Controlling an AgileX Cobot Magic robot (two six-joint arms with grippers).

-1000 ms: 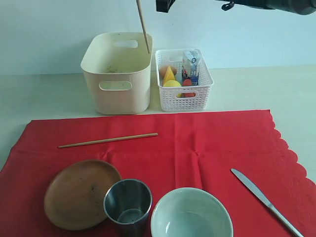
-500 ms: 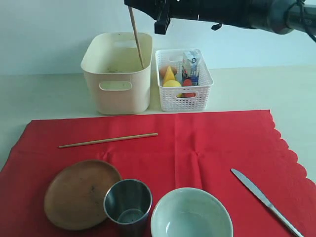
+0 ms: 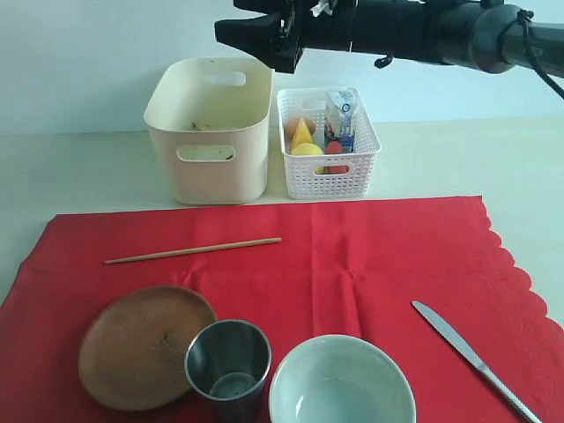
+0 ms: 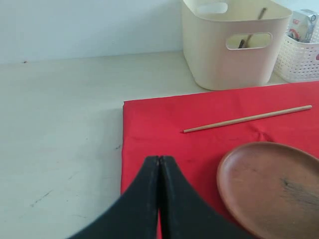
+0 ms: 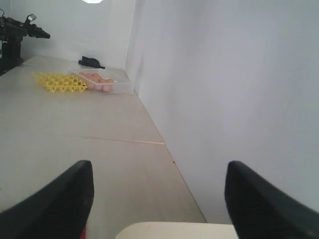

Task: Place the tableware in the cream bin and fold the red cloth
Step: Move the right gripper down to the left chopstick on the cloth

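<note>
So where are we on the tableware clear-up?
Done: one chopstick leans inside the cream bin. In hand: nothing. The right gripper hangs over the bin, jaws open and empty; the left gripper has its jaws shut on nothing. Left: second chopstick, wooden plate, steel cup, bowl and knife all lie on the red cloth, which is flat and unfolded.

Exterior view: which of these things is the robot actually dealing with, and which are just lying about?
Part of the job:
cream bin, red cloth, wooden plate, steel cup, bowl, chopstick, table knife.

Just lying about:
white basket, with the milk carton, lemon and cheese wedge inside it.
</note>
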